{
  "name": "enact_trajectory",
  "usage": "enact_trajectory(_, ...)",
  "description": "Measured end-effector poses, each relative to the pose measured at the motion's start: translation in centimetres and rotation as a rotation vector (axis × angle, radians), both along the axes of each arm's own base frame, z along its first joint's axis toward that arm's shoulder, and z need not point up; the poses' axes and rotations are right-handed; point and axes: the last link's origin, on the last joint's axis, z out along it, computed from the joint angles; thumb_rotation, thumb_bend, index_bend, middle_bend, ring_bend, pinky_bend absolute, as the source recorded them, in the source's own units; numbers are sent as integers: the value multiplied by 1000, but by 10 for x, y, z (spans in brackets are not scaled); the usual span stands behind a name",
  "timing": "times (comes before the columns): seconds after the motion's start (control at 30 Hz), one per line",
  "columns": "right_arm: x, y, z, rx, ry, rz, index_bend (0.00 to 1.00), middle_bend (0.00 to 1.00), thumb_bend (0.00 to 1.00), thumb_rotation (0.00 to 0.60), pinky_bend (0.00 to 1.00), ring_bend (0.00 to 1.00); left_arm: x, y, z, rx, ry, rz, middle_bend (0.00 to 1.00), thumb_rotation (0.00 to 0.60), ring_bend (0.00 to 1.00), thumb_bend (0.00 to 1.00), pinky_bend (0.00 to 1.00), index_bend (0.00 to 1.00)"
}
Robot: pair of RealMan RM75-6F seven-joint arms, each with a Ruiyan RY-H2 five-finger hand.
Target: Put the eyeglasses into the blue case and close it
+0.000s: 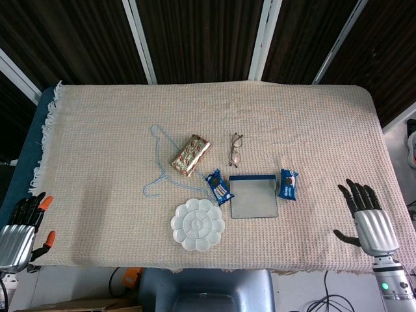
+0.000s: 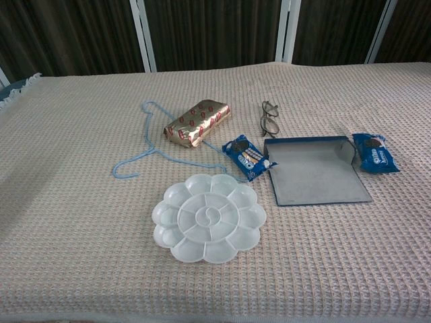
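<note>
The right hand [image 1: 367, 218] hovers palm-down above the cloth with fingers spread, holding nothing; the open blue case [image 1: 254, 195] lies well off to its left, a blue snack packet [image 1: 288, 184] between them. The folded eyeglasses [image 1: 235, 149] lie just beyond the case. The left hand [image 1: 21, 231] sits at the table's [image 1: 97, 130] near left edge, well apart from everything.

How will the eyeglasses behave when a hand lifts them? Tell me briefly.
The eyeglasses have a thin wire frame, so they are probably light and easily bent. They lie folded flat on the woven cloth, so they likely won't roll, but fingers may struggle to get under them. The lenses could be slippery.
</note>
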Motion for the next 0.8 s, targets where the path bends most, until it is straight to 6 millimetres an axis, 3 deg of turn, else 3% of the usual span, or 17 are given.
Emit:
enact_trajectory(0.27,-5,-6,3,3,-4,-16,10,0,195,600,16,0,1,3,-3,-13,1,5,0,600,0,402,23,0)
enact_trajectory(0.43,-10,-31,4,1,29,-14,26,0,194,600,16,0,-1,9,-3,-17,-7,16,0,600,0,402,24,0)
enact_trajectory(0.57,-7,-71,3,25,70,-2,69,0,195,600,16,0,-2,14,-3,-12,-5,29,0,600,0,403,23,0)
enact_trajectory(0.8,24,-167,-11,72,255,76,103,0,195,600,16,0,-4,18,-1,-5,-20,41,0,600,0,402,24,0)
